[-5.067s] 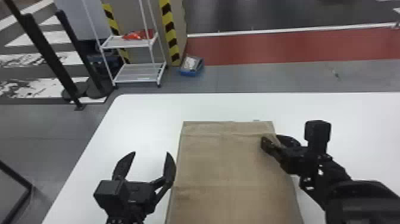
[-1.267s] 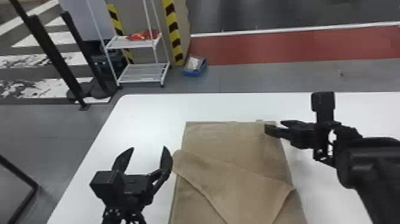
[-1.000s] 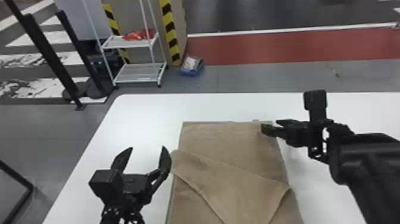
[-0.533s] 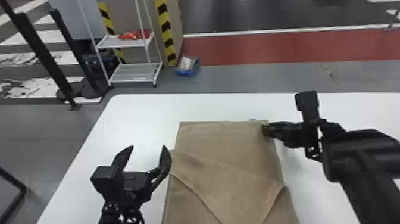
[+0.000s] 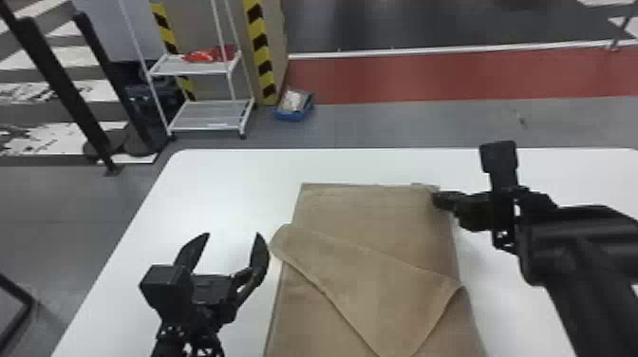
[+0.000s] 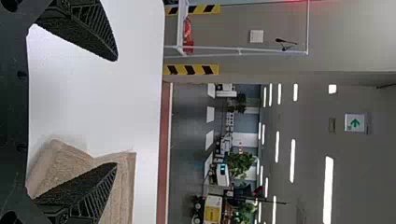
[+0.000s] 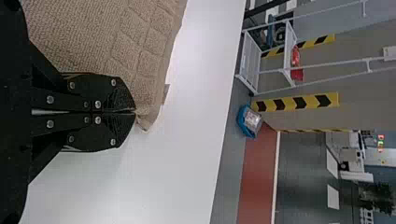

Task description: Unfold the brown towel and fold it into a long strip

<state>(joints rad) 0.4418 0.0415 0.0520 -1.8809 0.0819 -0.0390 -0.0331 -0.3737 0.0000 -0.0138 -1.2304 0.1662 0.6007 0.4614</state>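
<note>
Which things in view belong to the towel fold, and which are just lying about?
Job:
- brown towel, a flap folded over
- left gripper, open beside it
- right gripper, shut on its far right corner
- white table under it

Lying about:
- white shelf rack
- red item on it
- blue bin on the floor

Towel (image 5: 370, 209) on desk (image 5: 223, 194), flap (image 5: 370, 285) over its nr part; L claw (image 5: 233, 233) L of towel, R claw (image 5: 436, 200) at its far R corner. Behind desk, on flr (image 5: 427, 124): rack (image 5: 209, 116), bin (image 5: 286, 115) just R, posts (image 5: 61, 85) L of rack.
</note>
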